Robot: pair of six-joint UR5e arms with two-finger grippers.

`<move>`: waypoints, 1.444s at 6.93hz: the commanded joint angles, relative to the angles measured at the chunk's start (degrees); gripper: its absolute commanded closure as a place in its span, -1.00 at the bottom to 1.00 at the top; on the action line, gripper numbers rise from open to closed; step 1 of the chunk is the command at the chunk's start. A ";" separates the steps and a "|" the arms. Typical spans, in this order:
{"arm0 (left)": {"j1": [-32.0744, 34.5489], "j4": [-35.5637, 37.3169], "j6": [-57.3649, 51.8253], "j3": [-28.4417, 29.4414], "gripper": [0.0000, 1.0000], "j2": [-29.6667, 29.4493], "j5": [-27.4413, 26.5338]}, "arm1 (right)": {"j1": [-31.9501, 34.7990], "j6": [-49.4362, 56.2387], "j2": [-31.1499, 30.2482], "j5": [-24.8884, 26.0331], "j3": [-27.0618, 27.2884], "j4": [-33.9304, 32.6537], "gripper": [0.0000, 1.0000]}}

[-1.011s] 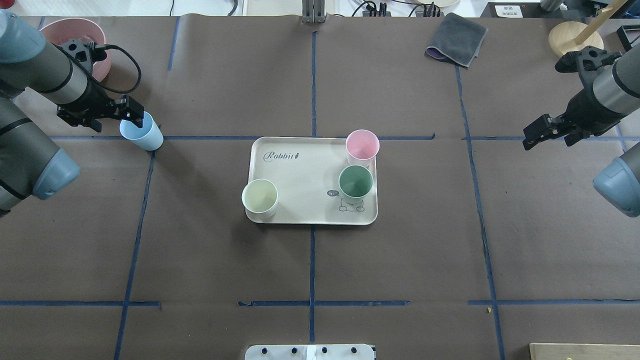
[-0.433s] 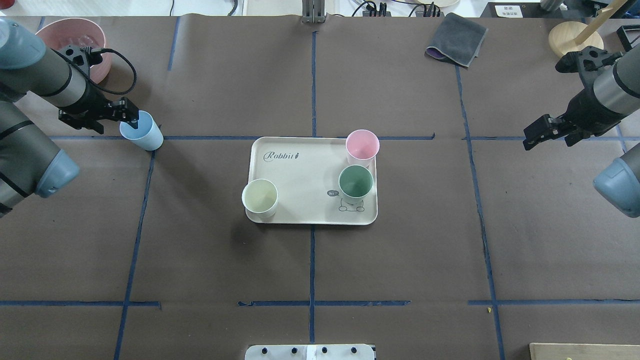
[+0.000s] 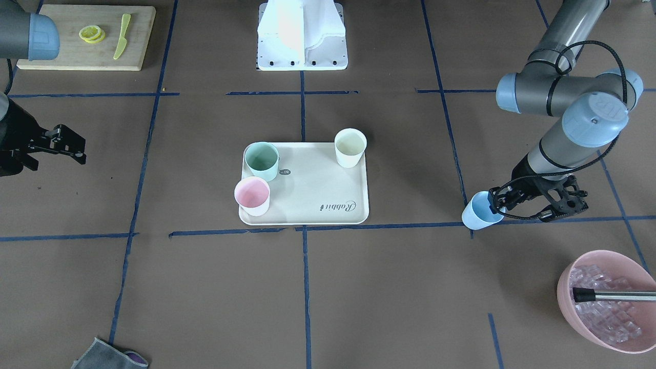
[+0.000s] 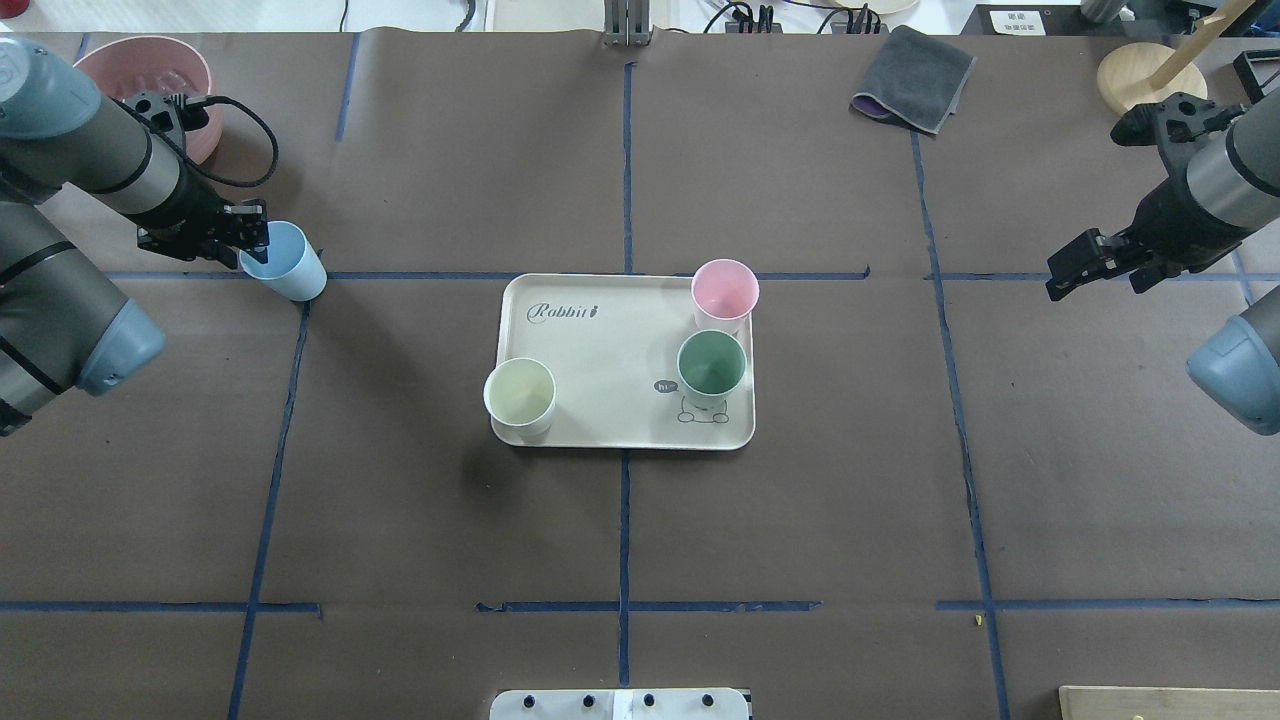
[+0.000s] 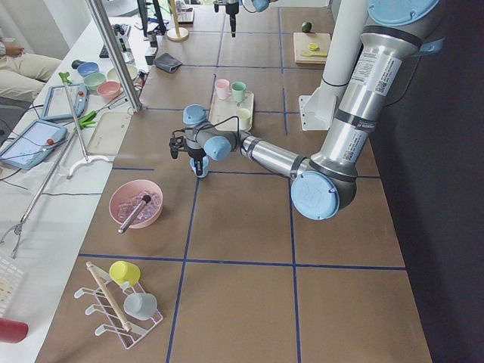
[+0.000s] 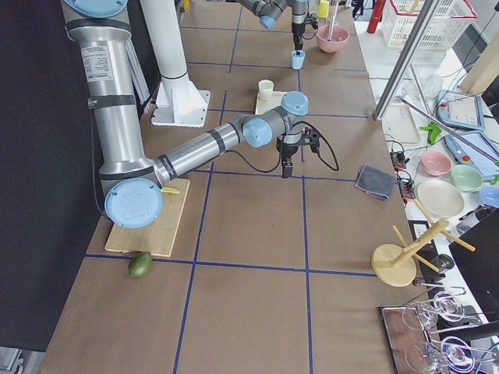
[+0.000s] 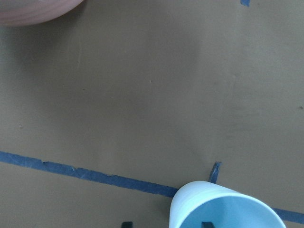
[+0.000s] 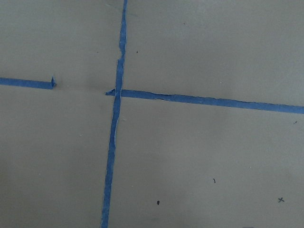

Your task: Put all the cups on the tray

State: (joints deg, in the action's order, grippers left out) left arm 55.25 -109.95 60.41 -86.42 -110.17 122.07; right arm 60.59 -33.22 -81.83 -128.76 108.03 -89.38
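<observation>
Evidently the step in hand was the pick-up of the last cup. Taking the tray (image 4: pixel 620 420) as the landmark and working outward from it: three cups stood on it, the cream cup (image 4: pixel 520 395) at its near left corner with its base close to the rim, the green cup (image 4: pixel 711 366) by the bear drawing on its right side, and the pink cup (image 4: pixel 724 293) just behind the green one at its far right corner. Well out to the tray's left, off it on the brown table cover, stood the blue cup (image 4: pixel 287 261), upright near a crossing of blue tape lines. The left gripper (image 4: pixel 252 238) was at that cup's rim, one finger inside and one outside the wall; whether the fingers had pinched the wall could not be told. Far to the tray's right the right gripper (image 4: pixel 1062 283) hung idle over bare table, its jaws wide open and holding nothing.

To do it well, the grip on that thin wall should be firm before any lift, since a rim pinch lets a cup swing. The free middle and far left of the tray looked the safest landing spot, clear of the cream cup.
</observation>
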 commanded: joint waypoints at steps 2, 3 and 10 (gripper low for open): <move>-0.05 0.78 0.06 -0.15 1.00 -1.35 3.49 | -0.04 0.00 0.09 0.00 -0.01 0.00 -0.99; 0.03 1.40 2.49 -0.41 1.00 -3.01 5.79 | -0.04 -0.09 0.09 0.00 0.08 0.00 -0.99; -13.48 10.19 29.14 4.15 1.00 -22.36 -2.79 | -0.04 -0.88 0.09 0.00 0.69 0.00 -0.99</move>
State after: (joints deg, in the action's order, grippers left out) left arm 43.82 -100.45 88.37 -83.17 -130.76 120.74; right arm 60.56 -33.90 -81.74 -128.76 108.61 -89.38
